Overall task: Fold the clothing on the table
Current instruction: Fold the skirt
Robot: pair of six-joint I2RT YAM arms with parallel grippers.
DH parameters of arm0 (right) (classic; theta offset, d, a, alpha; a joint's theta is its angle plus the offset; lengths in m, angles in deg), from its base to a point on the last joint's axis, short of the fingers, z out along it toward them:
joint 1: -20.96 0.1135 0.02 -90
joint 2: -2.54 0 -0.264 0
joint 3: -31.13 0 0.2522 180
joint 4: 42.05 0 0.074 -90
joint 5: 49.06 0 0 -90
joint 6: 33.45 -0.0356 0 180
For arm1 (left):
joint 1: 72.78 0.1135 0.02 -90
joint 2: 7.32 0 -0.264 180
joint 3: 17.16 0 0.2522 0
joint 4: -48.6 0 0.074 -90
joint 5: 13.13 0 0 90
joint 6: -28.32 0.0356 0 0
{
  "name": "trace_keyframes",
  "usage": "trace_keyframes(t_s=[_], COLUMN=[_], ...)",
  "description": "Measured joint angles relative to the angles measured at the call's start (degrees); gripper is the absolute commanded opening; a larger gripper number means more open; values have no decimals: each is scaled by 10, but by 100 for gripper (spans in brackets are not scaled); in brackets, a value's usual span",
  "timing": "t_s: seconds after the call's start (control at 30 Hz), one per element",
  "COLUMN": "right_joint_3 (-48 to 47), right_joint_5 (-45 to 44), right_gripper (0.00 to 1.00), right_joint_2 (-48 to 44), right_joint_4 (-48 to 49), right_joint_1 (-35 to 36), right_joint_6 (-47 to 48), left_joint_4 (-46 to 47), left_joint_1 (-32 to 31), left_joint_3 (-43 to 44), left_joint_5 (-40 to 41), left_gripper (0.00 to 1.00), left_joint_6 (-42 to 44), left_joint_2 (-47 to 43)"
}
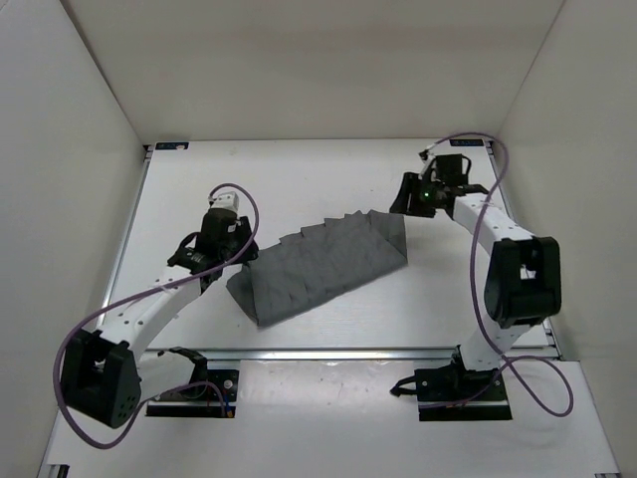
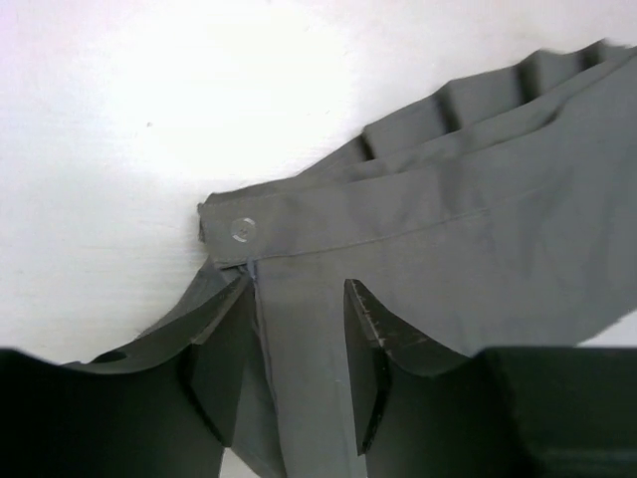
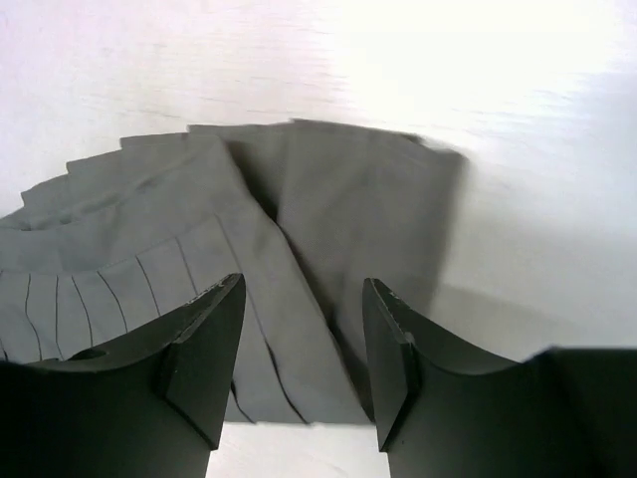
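The whole table (image 1: 299,169) is viewed from high above and behind the arm bases (image 1: 453,383), facing downward. Each wrist view is taken close over its own fingers (image 2: 224,358), angled down; the clothing (image 1: 323,264) is shared by all three, seemingly at opposite ends.

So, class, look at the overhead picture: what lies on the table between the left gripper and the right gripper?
The dark-grey clothing fills that stretch, from the left gripper to the right gripper, as the top view shows.

No readable text, label or number shows on the clothing (image 1: 328,264) or table (image 1: 299,179).
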Motion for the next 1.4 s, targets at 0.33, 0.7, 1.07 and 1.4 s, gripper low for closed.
trace_keyframes(t_s=[0.33, 0.7, 1.07, 1.4], right_joint_3=[118, 99, 64, 105], right_joint_5=[0, 9, 19, 13], right_gripper=[47, 50, 28, 0], right_joint_2=[-30, 38, 69, 32], right_joint_4=[9, -2, -7, -13], right_joint_1=[-51, -41, -24, -37], right_joint_6=[-10, -8, -7, -18], left_joint_4=[18, 46, 52, 72], left_joint_1=[-38, -54, -43, -52], left_joint_3=[-78, -119, 52, 171], left_joint_5=[-49, -52, -46, -42], left_gripper=[47, 47, 42, 37], left_joint_6=[-32, -58, -27, -1], left_joint_2=[-27, 58, 252, 361])
